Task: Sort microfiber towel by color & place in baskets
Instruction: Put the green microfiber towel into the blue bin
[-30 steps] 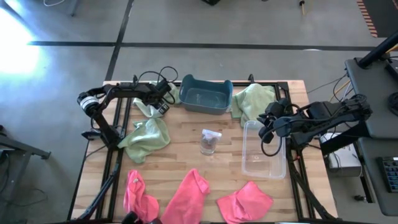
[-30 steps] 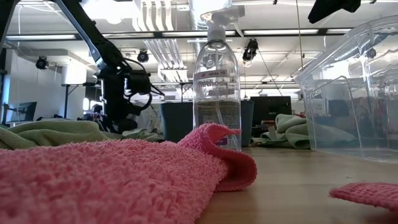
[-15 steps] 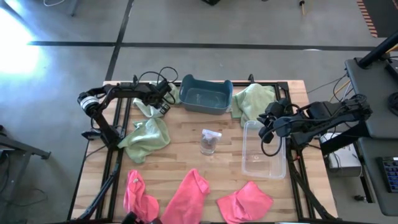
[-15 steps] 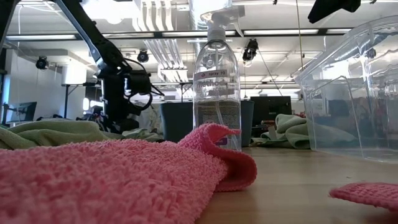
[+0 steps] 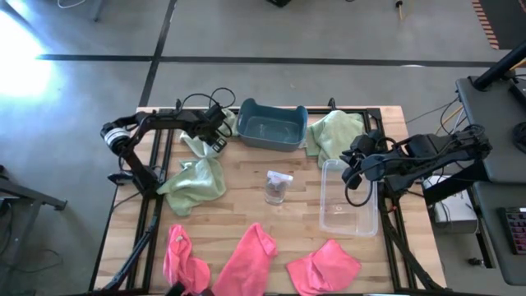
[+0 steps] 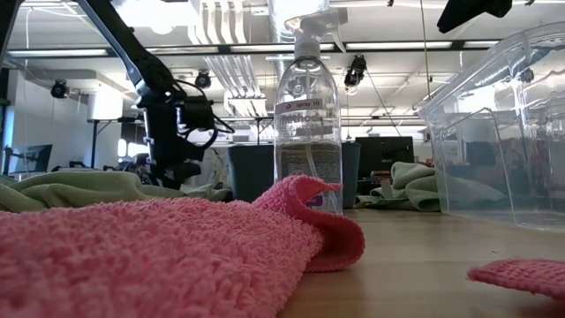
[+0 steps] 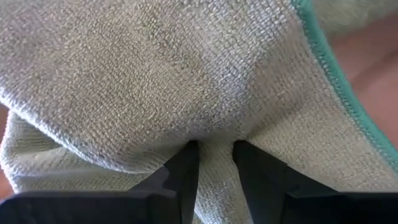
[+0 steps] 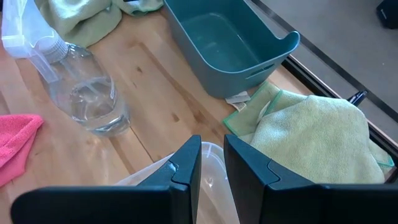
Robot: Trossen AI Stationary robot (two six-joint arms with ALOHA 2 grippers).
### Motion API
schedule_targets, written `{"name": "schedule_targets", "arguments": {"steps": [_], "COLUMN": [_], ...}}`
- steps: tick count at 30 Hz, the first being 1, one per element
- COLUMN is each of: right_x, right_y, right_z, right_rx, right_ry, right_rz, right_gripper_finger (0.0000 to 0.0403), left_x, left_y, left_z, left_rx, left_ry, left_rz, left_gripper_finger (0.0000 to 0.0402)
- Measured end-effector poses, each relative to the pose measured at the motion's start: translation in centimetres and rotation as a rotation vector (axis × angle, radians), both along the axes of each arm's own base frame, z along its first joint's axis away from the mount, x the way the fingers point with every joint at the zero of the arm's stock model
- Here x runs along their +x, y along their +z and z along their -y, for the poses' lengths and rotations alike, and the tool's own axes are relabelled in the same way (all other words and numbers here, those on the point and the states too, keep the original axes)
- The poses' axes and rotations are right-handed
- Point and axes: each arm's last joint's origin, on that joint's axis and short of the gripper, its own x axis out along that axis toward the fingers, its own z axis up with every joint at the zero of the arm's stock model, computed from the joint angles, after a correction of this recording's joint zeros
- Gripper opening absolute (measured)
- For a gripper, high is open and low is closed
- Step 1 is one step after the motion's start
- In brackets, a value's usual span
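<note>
Six soft microfiber cloths lie about the wooden desk (image 5: 246, 193), none yet in a tub. Three are light green: one bunched at the left pincer (image 5: 215, 138) beside the dark teal plastic basket (image 5: 272, 125), one spread on the left side of the desk (image 5: 193, 182), and one heaped at the far right corner (image 5: 335, 133) between the teal basket and the clear plastic basket (image 5: 349, 201). Three bright pink ones (image 5: 255, 256) line the near edge. Both tubs look empty of cloth.

Such cloth is light, limp and clingy; I judge it will sag and trail when lifted, so a pinch on a raised fold near the middle should carry it better than a corner.

The left wrist view shows what the overhead view cannot: the two dark fingers (image 7: 186, 171) stand narrowly apart with a ridge of green towel (image 7: 155, 74) between them, its teal stitched hem running off to one side. So the left pincer does not yet hold that cloth. From above, only arm and crumpled green show.

The right pincer (image 8: 211, 163) waits over the clear basket's rim, fingers a small gap apart, nothing in them. Its wrist view shows the teal tub's bare inside and the clear spray bottle (image 8: 87, 93) close by; the level view shows that bottle upright.
</note>
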Motion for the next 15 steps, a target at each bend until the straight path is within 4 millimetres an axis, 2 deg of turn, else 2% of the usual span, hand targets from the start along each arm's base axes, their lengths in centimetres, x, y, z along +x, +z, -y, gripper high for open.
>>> {"name": "schedule_targets", "arguments": {"steps": [8, 15], "right_x": [0.0, 0.0], "right_y": [0.0, 0.0], "right_z": [0.0, 0.0], "right_rx": [0.005, 0.014], "right_ry": [-0.006, -0.017], "right_rz": [0.003, 0.01], "right_gripper_finger": [0.0063, 0.0063], "left_x": [0.5, 0.3], "left_y": [2.2, 1.2], "left_z": [0.2, 0.4], "left_rx": [-0.104, -0.16], "left_ry": [-0.086, -0.12], "left_rz": [0.074, 0.03], "left_gripper_finger": [0.0123, 0.0147]}}
